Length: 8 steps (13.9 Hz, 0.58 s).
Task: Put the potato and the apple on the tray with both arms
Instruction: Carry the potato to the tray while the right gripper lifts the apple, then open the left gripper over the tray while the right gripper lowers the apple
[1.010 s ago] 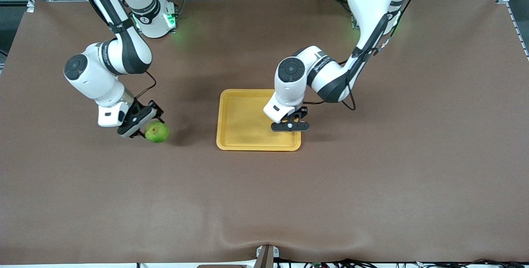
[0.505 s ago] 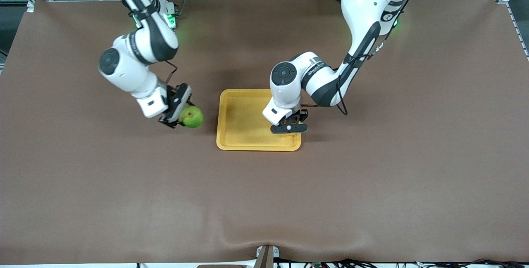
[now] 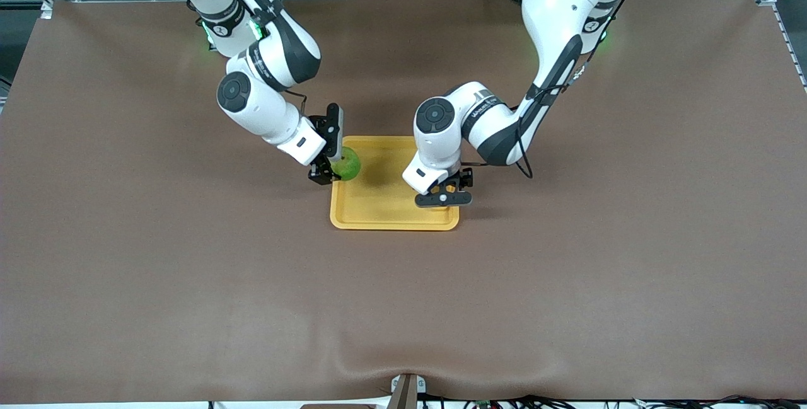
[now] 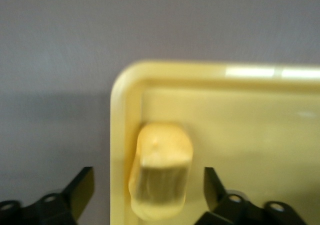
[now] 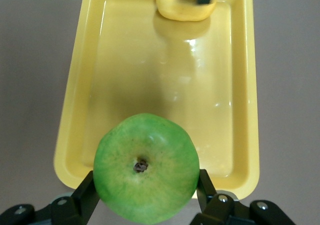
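Observation:
The yellow tray [image 3: 378, 204] lies mid-table. The yellow-orange potato [image 4: 160, 170] rests in it against the rim [image 4: 200, 70], at the end toward the left arm. My left gripper [image 3: 443, 198] hovers just over the potato and hides most of it from the front. In the left wrist view this gripper [image 4: 148, 190] is open, with a gap on each side of the potato. My right gripper [image 3: 336, 158] is shut on the green apple [image 3: 347, 164] over the tray's edge toward the right arm's end. The right wrist view shows the apple [image 5: 146, 172] clamped, and the potato [image 5: 184, 7] in the tray [image 5: 165, 85].
Brown cloth [image 3: 403, 308] covers the whole table around the tray. The two arms' elbows hang over the table on either side of the tray.
My right arm has carried the apple from the table at its own end to the tray's edge. My left gripper has opened and let go of the potato.

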Tool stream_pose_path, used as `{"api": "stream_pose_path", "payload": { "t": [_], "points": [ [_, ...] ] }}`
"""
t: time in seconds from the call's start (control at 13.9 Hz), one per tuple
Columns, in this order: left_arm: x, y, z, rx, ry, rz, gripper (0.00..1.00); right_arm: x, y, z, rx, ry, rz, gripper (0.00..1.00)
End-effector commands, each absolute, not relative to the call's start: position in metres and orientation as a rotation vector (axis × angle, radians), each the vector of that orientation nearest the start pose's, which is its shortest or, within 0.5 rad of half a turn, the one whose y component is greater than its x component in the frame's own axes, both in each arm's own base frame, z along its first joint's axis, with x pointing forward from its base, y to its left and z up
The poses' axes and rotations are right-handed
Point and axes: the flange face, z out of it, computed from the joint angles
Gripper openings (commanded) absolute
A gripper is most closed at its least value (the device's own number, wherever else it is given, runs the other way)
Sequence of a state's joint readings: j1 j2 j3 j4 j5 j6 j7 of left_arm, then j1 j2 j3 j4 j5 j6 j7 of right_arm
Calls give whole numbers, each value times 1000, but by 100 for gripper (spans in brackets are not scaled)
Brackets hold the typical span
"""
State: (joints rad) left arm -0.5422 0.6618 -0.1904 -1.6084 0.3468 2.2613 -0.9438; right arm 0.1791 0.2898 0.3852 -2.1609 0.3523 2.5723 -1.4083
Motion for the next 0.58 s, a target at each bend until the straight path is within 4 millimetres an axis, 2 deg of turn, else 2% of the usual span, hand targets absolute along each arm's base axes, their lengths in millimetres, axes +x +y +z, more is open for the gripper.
{"api": "stream_pose_path", "payload": {
  "t": [0.0, 0.14, 0.29, 0.36, 0.43, 0.5],
  "points": [
    [579, -407, 306, -3037, -60, -266, 100, 513, 302, 264, 2099, 2636, 450, 7],
    [604, -372, 348, -3014, 6, -248, 100, 511, 304, 256, 2099, 2661, 424, 7],
    [618, -340, 388, -3037, 31, -204, 100, 506, 311, 246, 2098, 2682, 405, 9],
    [622, -324, 406, -3038, 43, -190, 100, 505, 313, 240, 2096, 2687, 400, 22],
    [623, -306, 426, -3026, 30, -177, 100, 501, 317, 238, 2085, 2700, 394, 57],
    [621, -292, 445, -3014, -1, -166, 100, 500, 319, 235, 2065, 2716, 392, 100]
  ]
}}
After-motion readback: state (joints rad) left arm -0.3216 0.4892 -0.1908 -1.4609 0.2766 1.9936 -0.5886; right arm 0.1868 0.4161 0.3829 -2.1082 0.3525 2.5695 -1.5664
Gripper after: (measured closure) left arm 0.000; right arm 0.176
